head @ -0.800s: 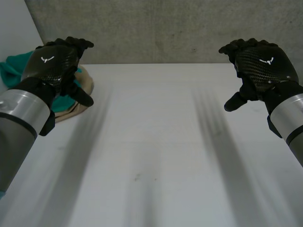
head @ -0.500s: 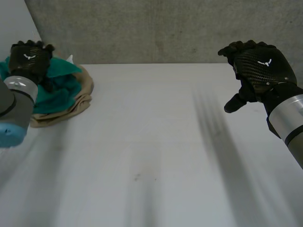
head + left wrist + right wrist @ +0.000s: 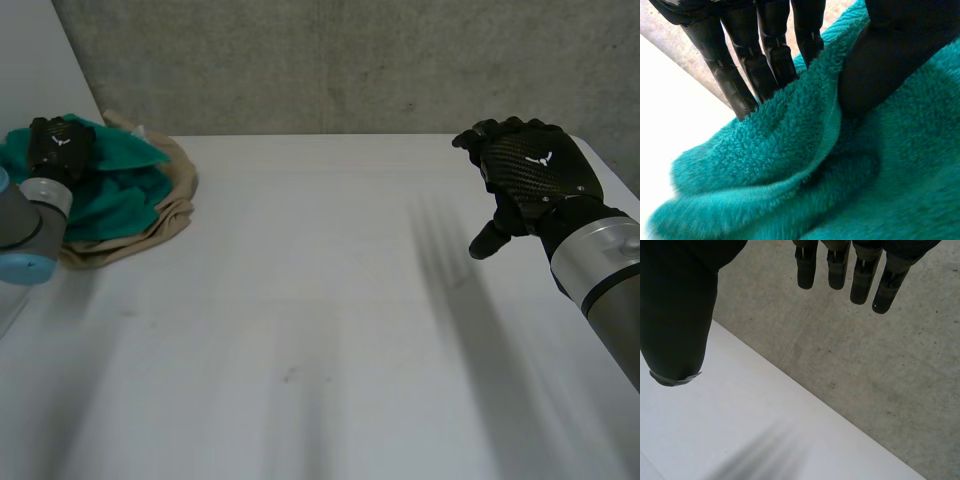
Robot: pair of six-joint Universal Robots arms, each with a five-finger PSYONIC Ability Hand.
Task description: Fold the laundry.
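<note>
A heap of laundry sits at the table's [image 3: 300, 300] far left corner: a towel [image 3: 120, 195] on top, a second cloth [image 3: 172, 215] under it and spilling out toward the table's middle. The left hand [image 3: 60, 145] rests on the towel at the heap's far side, with a raised fold of towel caught between its fingers [image 3: 770, 60] and thumb. The right hand [image 3: 530, 175] hangs above the table's far right corner, well apart from the heap, fingers loose and holding nothing. Concrete floor shows beyond the table's far edge.
</note>
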